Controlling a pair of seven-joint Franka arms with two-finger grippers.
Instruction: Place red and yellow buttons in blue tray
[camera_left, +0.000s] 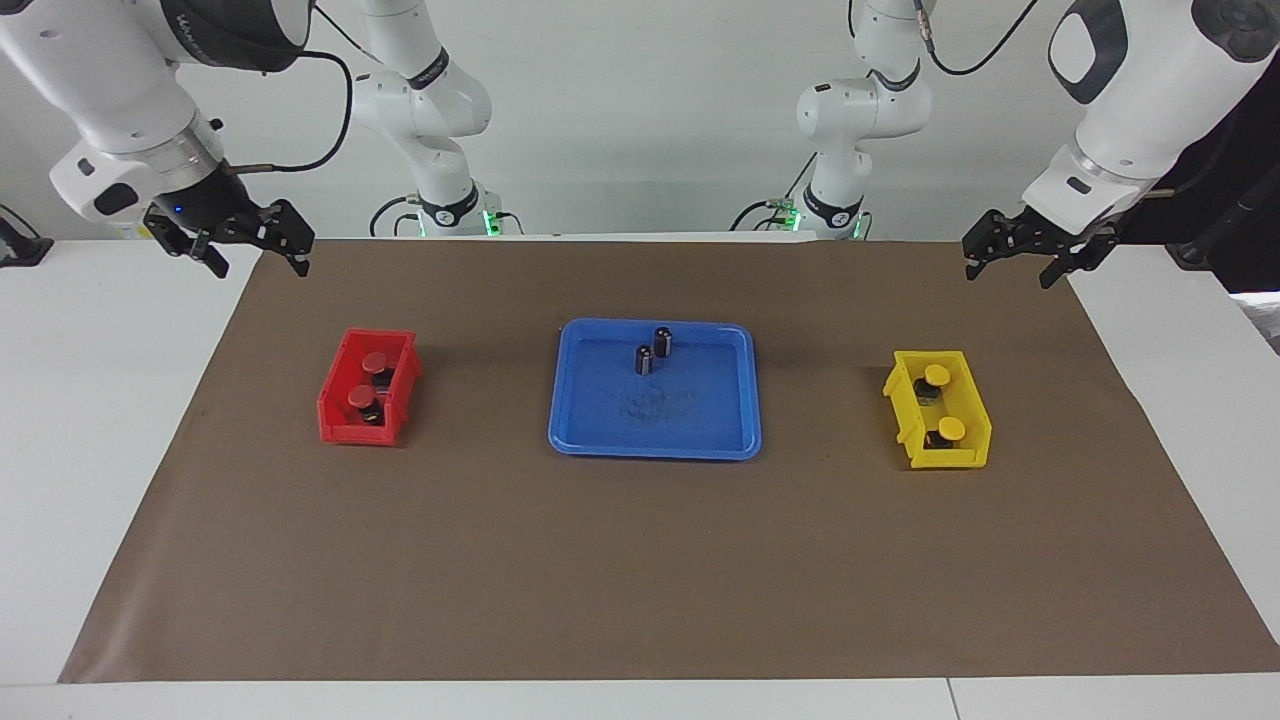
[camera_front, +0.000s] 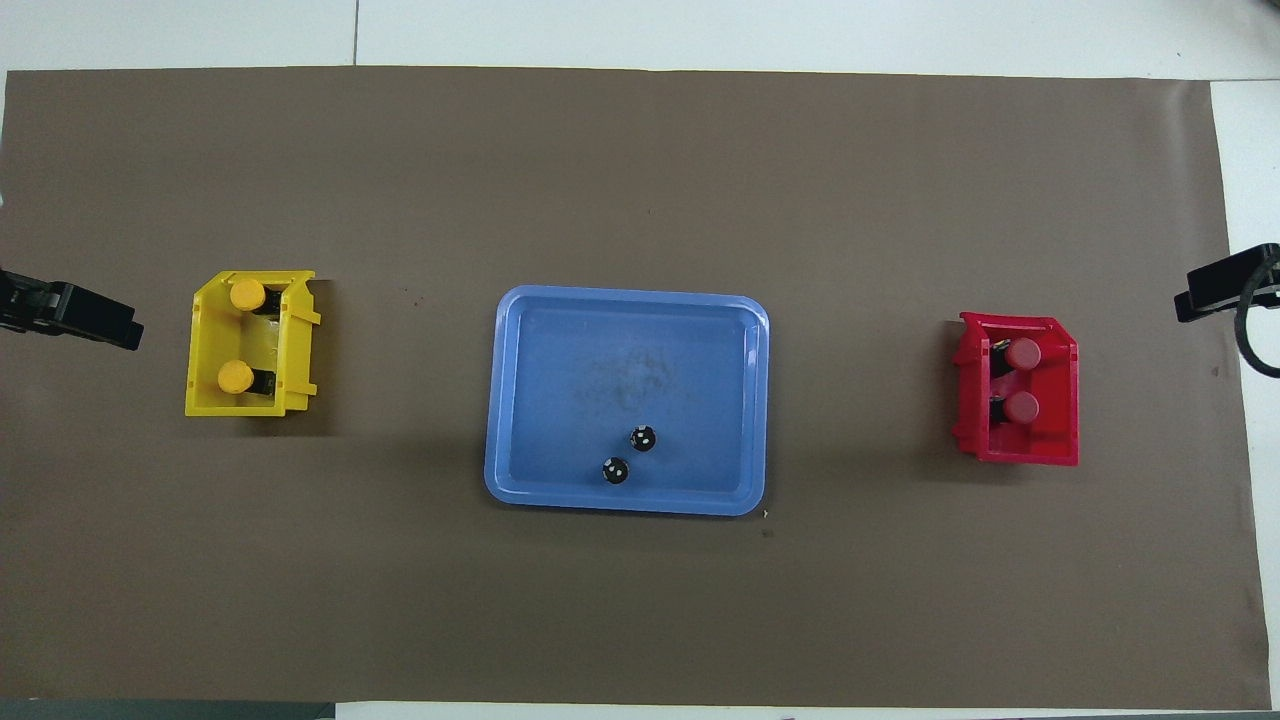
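One cam sits high across the bench (camera_left: 640, 560), facing the robots, wide enough to catch both arm bases. Other cam hangs above the middle of the table, looking straight down. Both share the brown mat (camera_front: 640, 610) w/ tray (camera_left: 600, 440) mid-frame, half a turn apart.

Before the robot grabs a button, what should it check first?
1. Red buttons both in the red bin: ok.
2. Yellow buttons both in the yellow bin: ok.
3. Blue tray has room: ok, only two dark cylinders stand in it.
4. Left gripper open, above the table's edge at its own end: ok.
5. Right gripper open, above the table's edge at its own end: ok.
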